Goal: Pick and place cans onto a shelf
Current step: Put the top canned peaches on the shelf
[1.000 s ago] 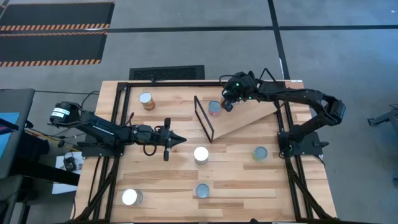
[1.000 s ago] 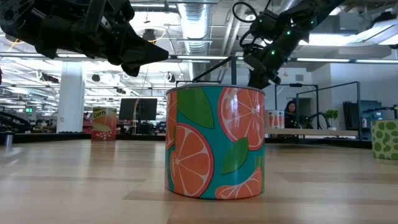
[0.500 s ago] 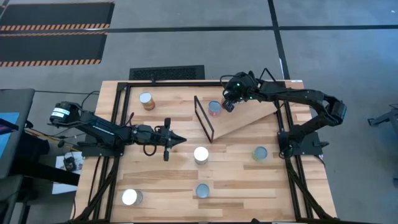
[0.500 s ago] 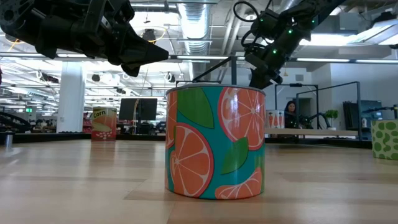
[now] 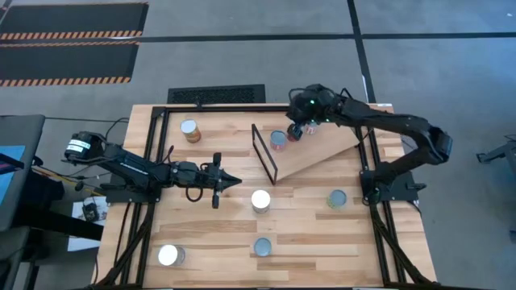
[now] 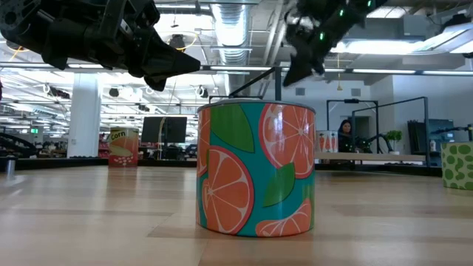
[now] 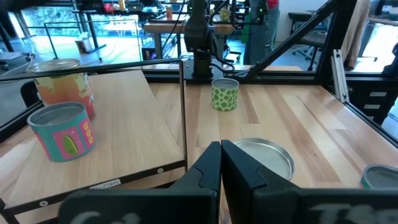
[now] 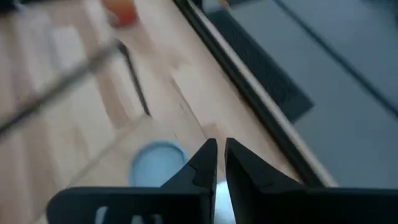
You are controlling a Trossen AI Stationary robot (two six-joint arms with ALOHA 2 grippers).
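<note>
- High view, left side first: the left gripper hangs over the wooden tabletop at about 9 o'clock from the table's middle, clenched on nothing and pointing toward 3 o'clock.
- Around it are loose cans: a silver-topped tin can with a tan-orange label at 11 o'clock, and a white-topped can down at 7 o'clock.
- Dead centre is another white-topped can, just off the left gripper's tip. A bluish-topped can stands at 6 o'clock from it.
- The shelf, a flat light-wood board, lies tilted at roughly 1 o'clock, with its thin black wire frame on the end nearest the centre.
- One can with a pale top and reddish side stands on the shelf, right beside the frame.
- The right gripper is above the shelf, just at 2 o'clock of that can. I honestly can't tell if it's released or clenched.
- Last, a bluish-topped can with a green label stands on the tabletop at 4 o'clock.
</note>
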